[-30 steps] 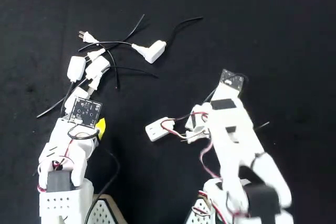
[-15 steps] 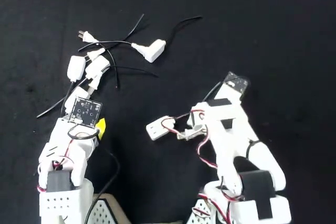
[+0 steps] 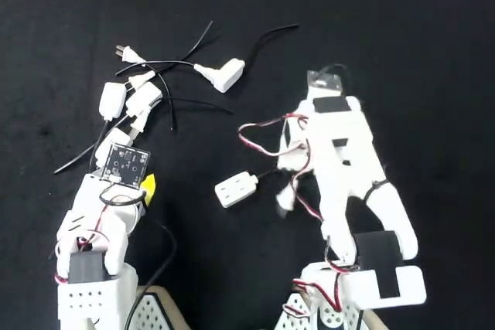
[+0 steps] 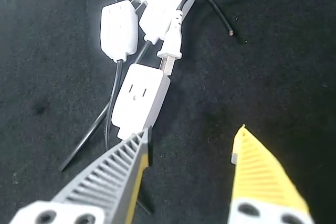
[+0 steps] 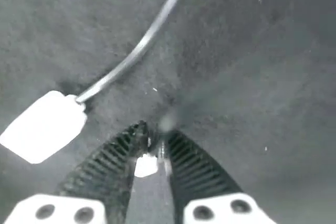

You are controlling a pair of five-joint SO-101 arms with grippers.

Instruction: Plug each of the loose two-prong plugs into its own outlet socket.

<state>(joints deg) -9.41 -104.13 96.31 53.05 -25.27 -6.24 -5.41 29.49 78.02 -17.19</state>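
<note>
Black table point(image 3: 433, 75) | outlet socket point(image 3: 236, 189) lies left-right | right claw point(image 5: 150, 131) pinches white piece point(image 5: 146, 165)

Yeah, the left arm point(image 3: 97, 226) and right arm point(image 3: 344, 175) are white printed plastic, black servo blocks, loose red-white-black wires. The left gripper point(image 4: 193, 132) has 1 grey ribbed finger, 1 yellow; the right gripper point(image 5: 155, 132) 2 dark ones.
</note>
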